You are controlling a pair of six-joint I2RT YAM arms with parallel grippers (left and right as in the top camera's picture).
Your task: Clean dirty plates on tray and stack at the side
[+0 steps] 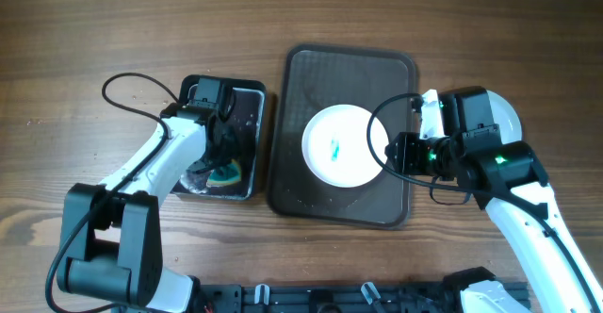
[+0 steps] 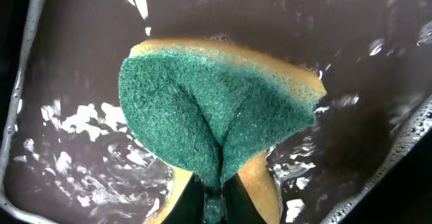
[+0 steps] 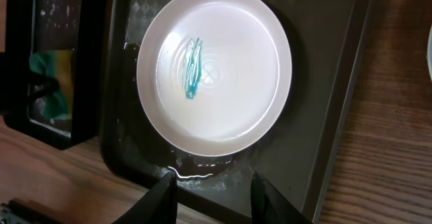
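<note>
One white plate (image 1: 344,146) with a teal smear lies in the middle of the dark brown tray (image 1: 294,87). The right wrist view shows that plate (image 3: 236,69) and the wet tray (image 3: 324,82) from close up. My right gripper (image 3: 214,196) hangs open over the tray's right side, just short of the plate's rim, holding nothing. In the overhead view it (image 1: 396,153) is at the plate's right. My left gripper (image 2: 214,191) is down in the black pan (image 2: 337,48), shut on the green-and-yellow sponge (image 2: 209,109), which is folded by the pinch.
The black pan (image 1: 252,115) stands left of the tray, with wet, soapy patches on its floor. Another white plate (image 1: 506,115) lies on the wooden table right of the tray, partly hidden under my right arm. A cable loops above the left arm.
</note>
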